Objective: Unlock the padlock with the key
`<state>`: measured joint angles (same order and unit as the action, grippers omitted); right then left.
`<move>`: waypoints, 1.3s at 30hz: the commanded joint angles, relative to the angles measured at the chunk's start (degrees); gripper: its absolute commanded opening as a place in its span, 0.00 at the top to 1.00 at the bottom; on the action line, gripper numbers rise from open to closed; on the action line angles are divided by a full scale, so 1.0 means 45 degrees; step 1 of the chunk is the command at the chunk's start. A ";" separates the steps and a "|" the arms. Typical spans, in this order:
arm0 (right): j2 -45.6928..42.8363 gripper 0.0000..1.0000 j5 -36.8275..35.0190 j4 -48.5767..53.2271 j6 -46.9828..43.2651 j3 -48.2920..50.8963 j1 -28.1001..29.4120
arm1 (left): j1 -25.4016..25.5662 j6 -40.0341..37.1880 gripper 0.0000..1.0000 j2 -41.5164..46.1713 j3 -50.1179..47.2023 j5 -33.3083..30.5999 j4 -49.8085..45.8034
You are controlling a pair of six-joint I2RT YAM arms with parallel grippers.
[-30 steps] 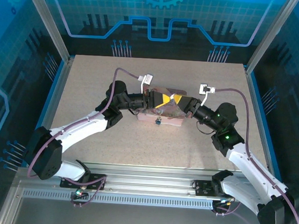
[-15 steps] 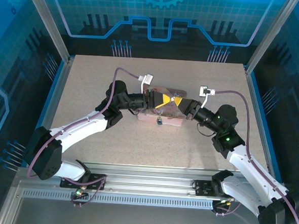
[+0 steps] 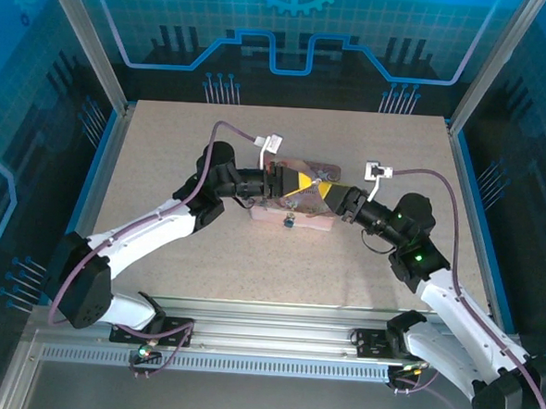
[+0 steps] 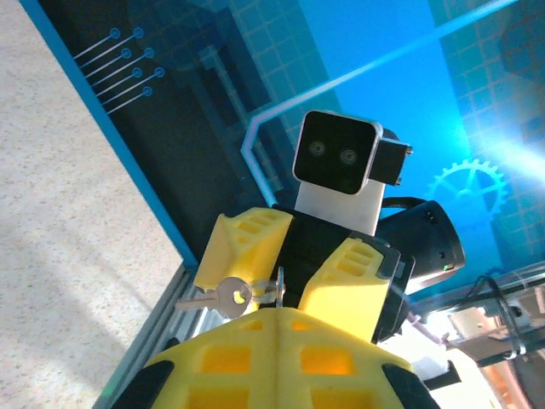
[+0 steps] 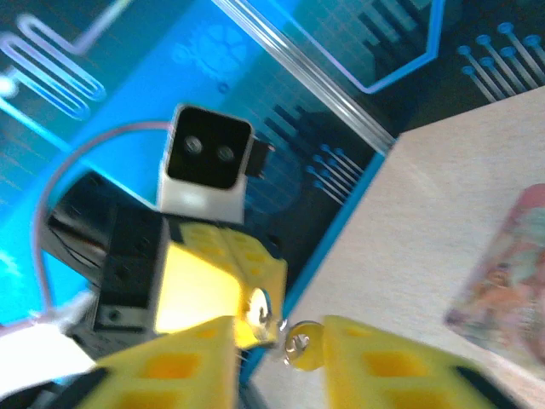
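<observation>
Key (image 4: 223,296) pinched at tip of left gripper (image 3: 304,182), fingers pressed together on it; blade points left in left wrist view. Left arm reaches in from left to frame centre in top view. Padlock (image 3: 290,221) at near edge of box (image 3: 318,222), just below both grippers. Right gripper (image 3: 326,191) comes in from right, tip to tip with left; fingers apart, key in gap.

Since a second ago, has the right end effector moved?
Yes, slightly. In the top view the right end effector has drifted toward the near edge of the table, judged against the pink box, which has stayed put.
</observation>
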<state>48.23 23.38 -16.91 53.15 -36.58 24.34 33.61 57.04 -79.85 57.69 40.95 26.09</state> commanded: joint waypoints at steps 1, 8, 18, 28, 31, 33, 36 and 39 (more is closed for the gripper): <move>-0.0561 0.55 -0.0579 0.2080 -0.0946 0.0179 -0.0362 | 0.0066 -0.2207 1.00 0.0553 0.0940 -0.0531 -0.3482; -0.1143 0.47 -0.1628 0.5090 -0.2383 -0.0097 -0.0863 | 0.0055 -0.5964 1.00 0.0339 0.2863 -0.2152 -0.9981; 0.0173 0.49 0.0957 0.5418 -0.3416 -0.0688 -0.1853 | 0.0052 -0.8150 1.00 -0.0752 0.4736 -0.2164 -1.3520; 0.1635 0.56 0.5014 0.1822 -0.2528 -0.0581 -0.2191 | 0.0065 -0.8573 1.00 -0.1375 0.5412 -0.0101 -1.4021; 0.1800 0.56 0.5485 0.1269 -0.2419 -0.0566 -0.1952 | 0.0059 -0.8365 1.00 -0.1337 0.5253 0.0576 -1.3485; 0.1822 0.57 0.5484 0.0968 -0.2399 -0.0525 -0.1650 | 0.0066 -0.8042 1.00 -0.1250 0.5046 0.0805 -1.2948; 0.1821 0.57 0.5255 0.0505 -0.2226 -0.0395 -0.1265 | 0.0054 -0.7499 1.00 -0.1123 0.4705 0.1025 -1.2056; 0.1841 0.57 0.5092 -0.0574 -0.1650 -0.0139 -0.1079 | 0.0055 -0.6868 1.00 -0.1025 0.4288 0.1274 -1.1115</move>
<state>56.34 45.50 -12.88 43.29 -37.93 18.48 33.61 23.05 -85.78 78.85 43.22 -29.02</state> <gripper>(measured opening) 0.432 0.053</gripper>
